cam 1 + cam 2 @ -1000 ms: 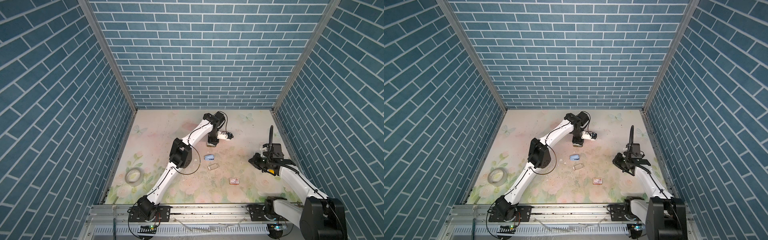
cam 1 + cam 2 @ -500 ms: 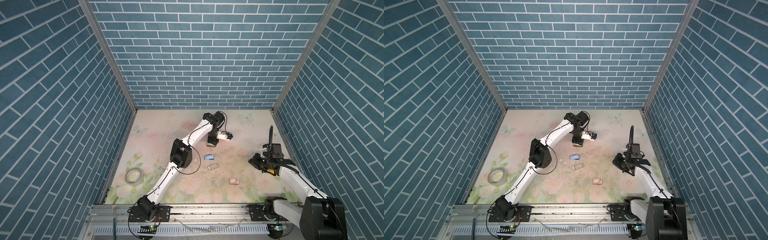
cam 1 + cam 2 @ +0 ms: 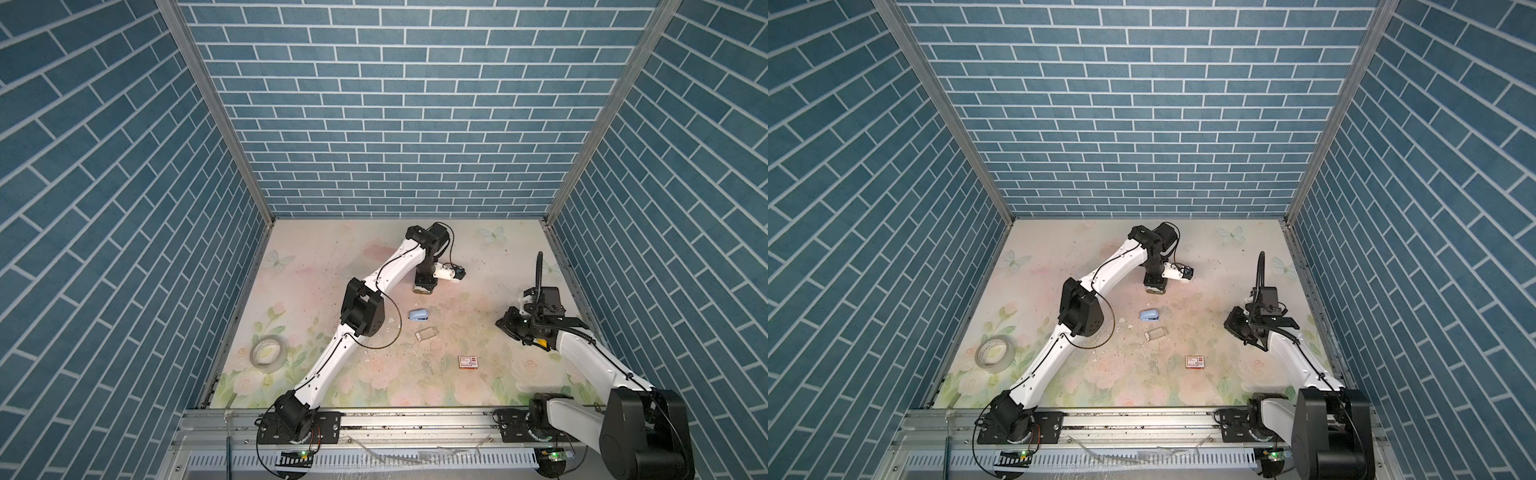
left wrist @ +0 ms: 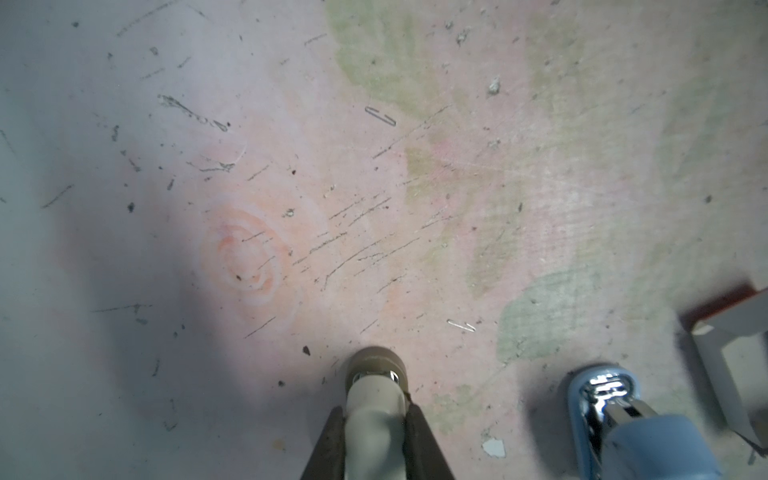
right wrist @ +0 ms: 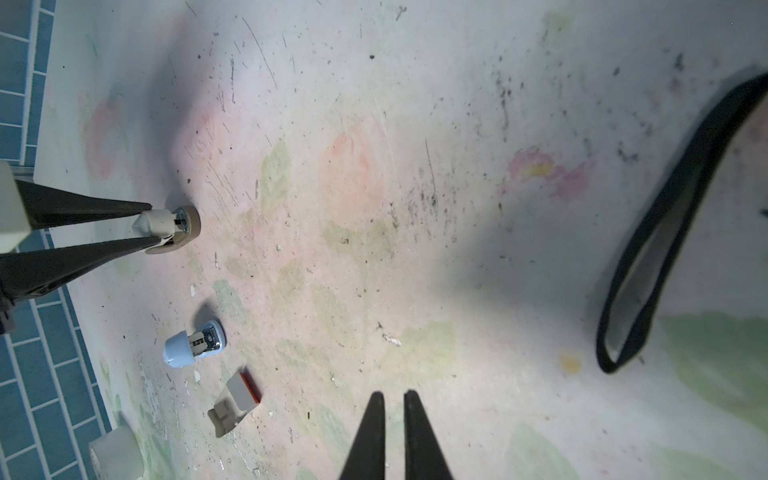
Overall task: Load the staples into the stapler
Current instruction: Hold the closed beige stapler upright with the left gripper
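My left gripper is shut on a cream and tan stapler, held nose-down on the floral mat at the back middle in both top views. A second, light blue stapler lies on the mat nearer the front. Just beside it is the small pale tray with the grey staples. My right gripper hovers at the right of the mat, nearly shut, with a narrow gap and nothing between its fingers.
A red-and-white printed box lies front of centre. A roll of tape sits at the front left. Loose single staples dot the scratched mat. A black cable loop rises by the right arm. Blue brick walls close three sides.
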Action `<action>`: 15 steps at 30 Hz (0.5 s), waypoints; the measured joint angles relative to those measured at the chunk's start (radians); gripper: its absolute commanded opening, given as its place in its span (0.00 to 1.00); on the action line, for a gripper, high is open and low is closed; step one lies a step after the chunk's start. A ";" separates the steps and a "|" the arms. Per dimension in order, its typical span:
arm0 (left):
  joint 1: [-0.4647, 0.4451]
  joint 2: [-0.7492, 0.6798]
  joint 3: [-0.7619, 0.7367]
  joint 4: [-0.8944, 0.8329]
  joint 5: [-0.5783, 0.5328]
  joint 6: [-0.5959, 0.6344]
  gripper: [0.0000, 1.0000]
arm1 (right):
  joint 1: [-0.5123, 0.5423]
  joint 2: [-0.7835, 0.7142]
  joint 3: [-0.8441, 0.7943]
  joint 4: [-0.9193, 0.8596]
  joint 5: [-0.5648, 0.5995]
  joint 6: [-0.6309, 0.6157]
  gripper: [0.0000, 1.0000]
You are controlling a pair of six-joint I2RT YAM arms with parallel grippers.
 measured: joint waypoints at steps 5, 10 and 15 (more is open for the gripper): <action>0.003 -0.005 -0.007 0.005 0.006 -0.005 0.09 | 0.005 0.006 0.000 0.002 0.002 0.000 0.13; 0.005 -0.032 -0.055 0.034 0.011 -0.016 0.10 | 0.009 0.006 0.000 0.004 0.007 0.000 0.13; 0.006 -0.059 -0.101 0.067 0.008 -0.035 0.11 | 0.011 0.005 0.000 0.006 0.010 0.001 0.13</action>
